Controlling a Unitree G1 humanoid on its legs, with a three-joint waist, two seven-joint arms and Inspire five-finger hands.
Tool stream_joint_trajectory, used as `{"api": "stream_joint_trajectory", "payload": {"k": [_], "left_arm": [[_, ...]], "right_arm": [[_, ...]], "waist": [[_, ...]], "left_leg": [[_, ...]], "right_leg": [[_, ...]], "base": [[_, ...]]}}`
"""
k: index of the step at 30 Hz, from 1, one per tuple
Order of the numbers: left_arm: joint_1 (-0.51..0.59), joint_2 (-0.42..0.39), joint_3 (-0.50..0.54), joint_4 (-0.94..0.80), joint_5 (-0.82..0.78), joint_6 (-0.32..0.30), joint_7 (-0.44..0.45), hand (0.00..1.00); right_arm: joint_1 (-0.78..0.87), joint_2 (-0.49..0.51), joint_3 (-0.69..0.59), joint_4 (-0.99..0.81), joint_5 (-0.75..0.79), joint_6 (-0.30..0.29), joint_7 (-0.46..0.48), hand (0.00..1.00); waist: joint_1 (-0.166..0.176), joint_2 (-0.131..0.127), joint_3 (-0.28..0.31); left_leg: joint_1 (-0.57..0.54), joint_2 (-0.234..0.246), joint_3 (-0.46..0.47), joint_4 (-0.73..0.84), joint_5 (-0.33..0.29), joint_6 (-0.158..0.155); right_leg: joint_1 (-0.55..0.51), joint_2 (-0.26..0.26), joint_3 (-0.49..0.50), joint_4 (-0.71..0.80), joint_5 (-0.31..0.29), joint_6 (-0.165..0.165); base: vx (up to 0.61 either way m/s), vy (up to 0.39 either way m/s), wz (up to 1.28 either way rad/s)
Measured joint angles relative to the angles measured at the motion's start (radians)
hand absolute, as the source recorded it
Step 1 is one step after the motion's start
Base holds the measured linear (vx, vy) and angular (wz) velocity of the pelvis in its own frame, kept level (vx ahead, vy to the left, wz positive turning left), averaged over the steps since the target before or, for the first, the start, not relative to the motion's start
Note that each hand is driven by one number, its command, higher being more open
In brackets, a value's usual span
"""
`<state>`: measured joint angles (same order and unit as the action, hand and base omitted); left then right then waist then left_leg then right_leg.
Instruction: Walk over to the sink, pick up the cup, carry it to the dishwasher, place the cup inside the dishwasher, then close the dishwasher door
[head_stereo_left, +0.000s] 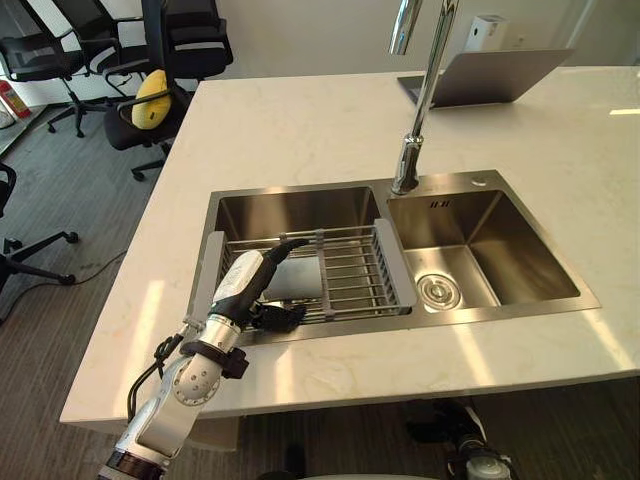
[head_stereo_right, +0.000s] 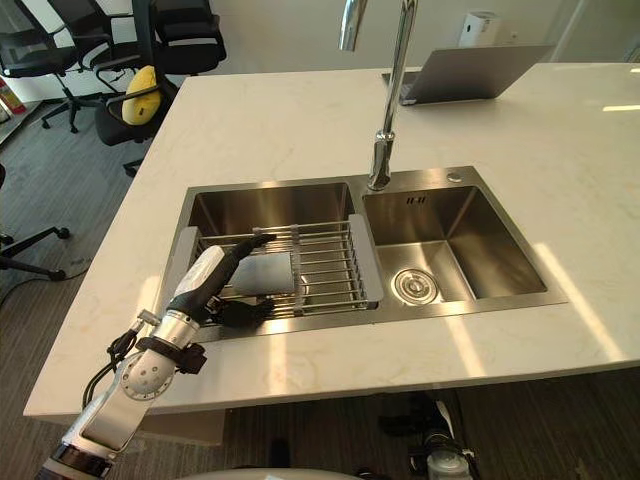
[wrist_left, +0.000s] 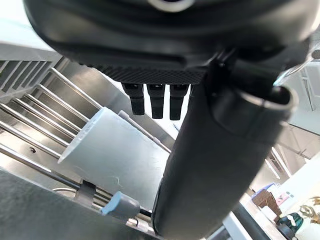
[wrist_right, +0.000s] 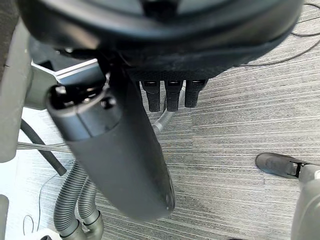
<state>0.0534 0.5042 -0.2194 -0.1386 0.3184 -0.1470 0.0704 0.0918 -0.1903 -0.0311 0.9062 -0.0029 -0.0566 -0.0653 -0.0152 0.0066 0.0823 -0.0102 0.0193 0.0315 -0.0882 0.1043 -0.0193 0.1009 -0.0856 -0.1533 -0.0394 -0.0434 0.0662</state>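
Cream marble countertop (head_stereo_left: 300, 130) spreads wide here, and set into it is a stainless double sink (head_stereo_left: 505, 245) with a tall chrome faucet (head_stereo_left: 420, 110) rising between the two basins. A wire dish rack (head_stereo_left: 355, 270) spans the left basin, and a round drain (head_stereo_left: 438, 290) sits in the right one. At the counter's far edge there's an open laptop (head_stereo_left: 490, 75). Past the corner, on grey carpet (head_stereo_left: 50, 190), stand black office chairs (head_stereo_left: 190, 40), one with a yellow plush toy (head_stereo_left: 150, 97) on its seat.

Now the tricky bits. The faucet's spout runs off the top edge. The pale cup (head_stereo_left: 297, 280) lies on its side on the rack's bars, half covered by the left hand (head_stereo_left: 240, 285) in the head views. I can't tell which way its mouth faces.

On to the fingers. The left hand hangs over the near-left part of the rack, its thumb (head_stereo_left: 285, 245) stretched above the cup and its fingers (head_stereo_left: 280, 316) bent at the cup's near side. They're spread wide around the cup, and the wrist view shows a gap between them and the cup, so no grasp. The right hand (wrist_right: 165, 45) hangs low over the carpet beside grey ribbed hoses (wrist_right: 75, 205), fingers relaxed, nothing in them.
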Motion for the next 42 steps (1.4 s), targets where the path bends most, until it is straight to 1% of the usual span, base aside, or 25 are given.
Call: {"api": "stream_joint_trajectory", "payload": {"k": [3, 8, 11, 18, 28, 29, 35, 40, 42], "left_arm": [[-0.017, -0.017, 0.002, 0.024, 0.0, 0.007, 0.014, 0.9], [-0.039, -0.02, 0.035, 0.058, 0.018, 0.016, 0.018, 0.9], [-0.048, -0.02, 0.047, 0.084, 0.02, 0.033, 0.018, 0.9], [-0.082, -0.011, 0.048, 0.144, 0.078, 0.043, 0.016, 0.9], [-0.145, 0.101, 0.049, 0.194, 0.155, 0.05, 0.012, 0.9], [-0.149, 0.111, 0.049, 0.194, 0.159, 0.05, 0.01, 0.3], [-0.165, 0.148, 0.048, 0.195, 0.218, 0.05, -0.006, 0.3], [-0.196, 0.166, 0.047, 0.195, 0.233, 0.044, -0.009, 0.3], [-0.202, 0.181, 0.041, 0.195, 0.233, 0.038, -0.01, 0.3]], "right_arm": [[0.0, 0.003, 0.0, -0.01, 0.0, 0.0, 0.001, 0.9], [0.0, 0.006, 0.0, -0.015, 0.0, 0.0, 0.001, 0.9], [-0.001, 0.01, -0.001, -0.018, 0.0, 0.0, 0.002, 0.9], [-0.001, 0.011, -0.001, -0.02, 0.0, 0.001, 0.004, 0.9], [-0.001, 0.012, -0.002, -0.032, 0.0, 0.001, 0.019, 0.9], [-0.001, 0.012, -0.002, -0.032, 0.0, 0.001, 0.021, 0.9], [0.002, 0.012, -0.002, -0.032, 0.001, 0.001, 0.023, 0.9], [0.005, 0.011, -0.002, -0.034, 0.001, 0.001, 0.024, 0.9], [0.005, 0.011, -0.002, -0.036, 0.001, 0.0, 0.024, 0.9]], "waist": [[-0.001, -0.008, 0.005], [-0.003, -0.008, 0.005], [-0.003, -0.008, 0.005], [-0.004, -0.008, 0.005], [-0.009, -0.008, 0.006], [-0.01, -0.007, 0.006], [-0.013, -0.006, 0.007], [-0.015, -0.003, 0.009], [-0.021, 0.0, 0.011]], "left_leg": [[-0.007, 0.001, 0.006, 0.0, -0.003, -0.001], [-0.016, 0.001, 0.009, 0.0, -0.006, -0.002], [-0.017, 0.002, 0.013, 0.0, -0.009, -0.003], [-0.027, 0.003, 0.032, 0.0, -0.013, -0.004], [-0.038, 0.003, 0.038, 0.0, -0.015, -0.004], [-0.038, 0.003, 0.038, 0.0, -0.015, -0.004], [-0.038, 0.002, 0.038, 0.0, -0.015, -0.004], [-0.037, 0.002, 0.038, 0.0, -0.015, -0.004], [-0.037, 0.001, 0.038, 0.0, -0.015, -0.004]], "right_leg": [[-0.009, 0.001, 0.009, 0.0, 0.0, 0.0], [-0.018, 0.001, 0.011, 0.0, 0.0, 0.0], [-0.02, 0.003, 0.015, -0.002, 0.0, 0.0], [-0.04, 0.004, 0.031, -0.001, 0.0, 0.0], [-0.054, 0.004, 0.037, -0.002, 0.001, -0.001], [-0.054, 0.005, 0.037, -0.002, 0.001, -0.001], [-0.054, 0.004, 0.038, -0.001, 0.001, -0.001], [-0.054, 0.003, 0.038, -0.002, 0.001, -0.001], [-0.054, 0.003, 0.038, -0.002, 0.001, -0.001]], "base": [[0.0, 0.0, -0.05], [0.0, 0.0, 0.0], [0.01, -0.016, -0.04], [-0.02, -0.01, -0.08], [0.0, -0.001, -0.02], [0.0, 0.0, 0.0], [-0.02, -0.004, 0.0], [0.0, 0.0, 0.0], [0.0, 0.0, 0.0]]}}
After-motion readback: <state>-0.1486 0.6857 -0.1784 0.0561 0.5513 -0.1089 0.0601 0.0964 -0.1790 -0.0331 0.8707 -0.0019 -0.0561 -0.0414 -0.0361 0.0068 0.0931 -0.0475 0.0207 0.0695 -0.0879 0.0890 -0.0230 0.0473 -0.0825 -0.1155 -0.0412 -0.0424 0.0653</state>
